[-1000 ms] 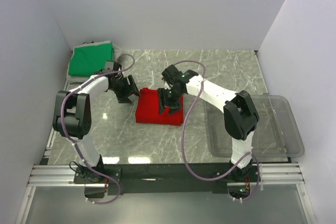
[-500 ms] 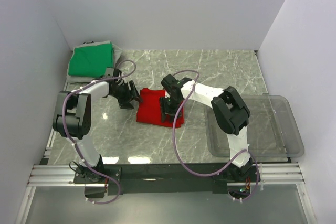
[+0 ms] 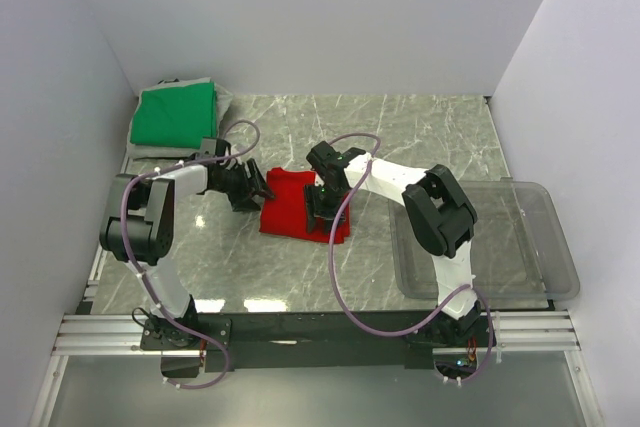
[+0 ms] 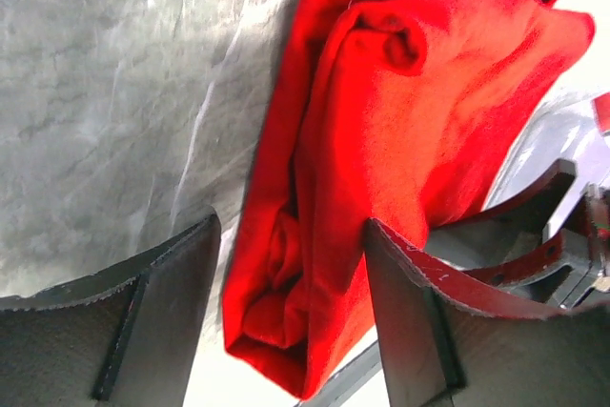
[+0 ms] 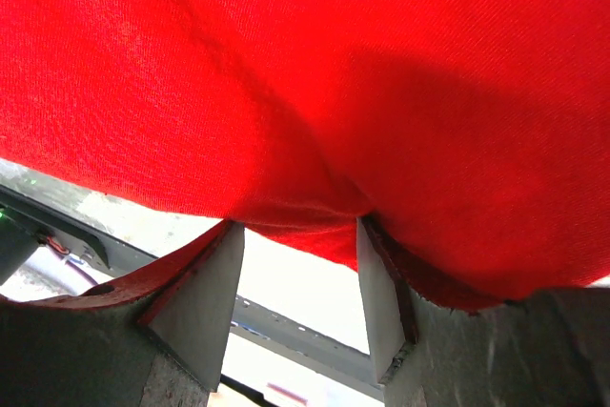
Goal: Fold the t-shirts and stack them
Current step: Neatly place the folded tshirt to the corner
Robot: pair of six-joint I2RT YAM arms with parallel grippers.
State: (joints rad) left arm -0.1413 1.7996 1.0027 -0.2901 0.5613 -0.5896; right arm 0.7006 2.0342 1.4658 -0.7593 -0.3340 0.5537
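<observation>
Green shirt (image 3: 175, 114): we note it folded at the far left corner of the table (image 3: 420, 137), behind and to the left of the left pincer (image 3: 262, 187), well apart from it.

Left pincer: low over the table and released, with its jaws spread. In its wrist view the rolled edge of the red shirt (image 3: 290, 209) sits between its fingers (image 4: 152, 321). The cloth touches the finger on the right of that view. A strip of bare table shows between the cloth and the other finger, so we record no clamp.

Red shirt: a folded bundle lying between the two pincers. It is just to the right of the left pincer and under the tips of the right pincer (image 3: 322, 202).

Right pincer: pressed onto the right part of the red shirt. Its fingers (image 5: 205, 293) stand spread, not clenched. Cloth fills the view beyond the tips, and a soft fold sags between them.

Clear bin (image 3: 520, 237): to the right of the right pincer, well apart, at the table's right edge.
</observation>
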